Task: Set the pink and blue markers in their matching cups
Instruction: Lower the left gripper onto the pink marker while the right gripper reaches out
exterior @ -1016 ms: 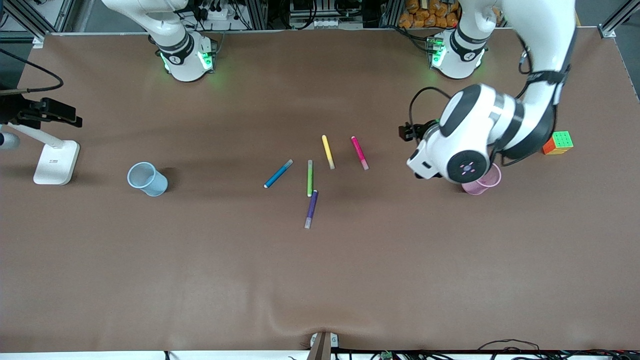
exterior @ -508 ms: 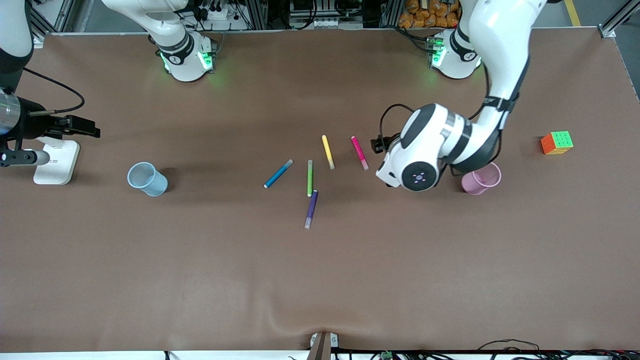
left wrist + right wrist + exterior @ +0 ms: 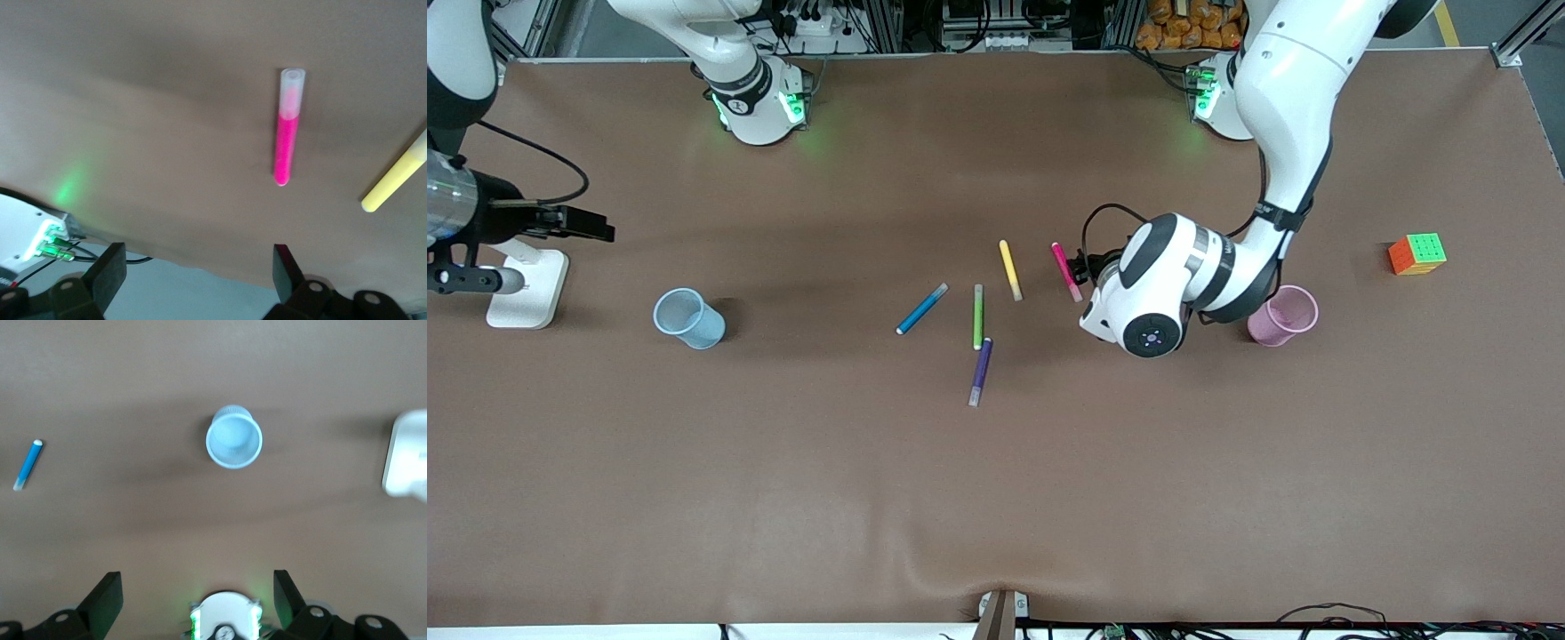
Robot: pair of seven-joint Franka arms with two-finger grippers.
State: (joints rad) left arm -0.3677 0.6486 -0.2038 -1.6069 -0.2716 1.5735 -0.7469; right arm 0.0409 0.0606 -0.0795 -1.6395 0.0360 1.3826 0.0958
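Pink marker (image 3: 1066, 271) lies on tabletop (image 3: 996, 498), L pincer (image 3: 197, 273) wide above it; R pincer (image 3: 197, 593) wide, blue cup (image 3: 233, 445) at its 12 o'clock.

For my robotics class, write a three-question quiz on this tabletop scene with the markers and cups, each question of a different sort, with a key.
1. True or false: the pink marker already stands in the pink cup.
2. How many markers lie on the table?
3. Multiple choice: which marker lies nearest the front camera? A) yellow marker B) purple marker C) blue marker

Key
1. False. It lies flat on the table, apart from the cup, with the left gripper open above it.
2. Five: pink, yellow, green marker, blue, purple.
3. B.
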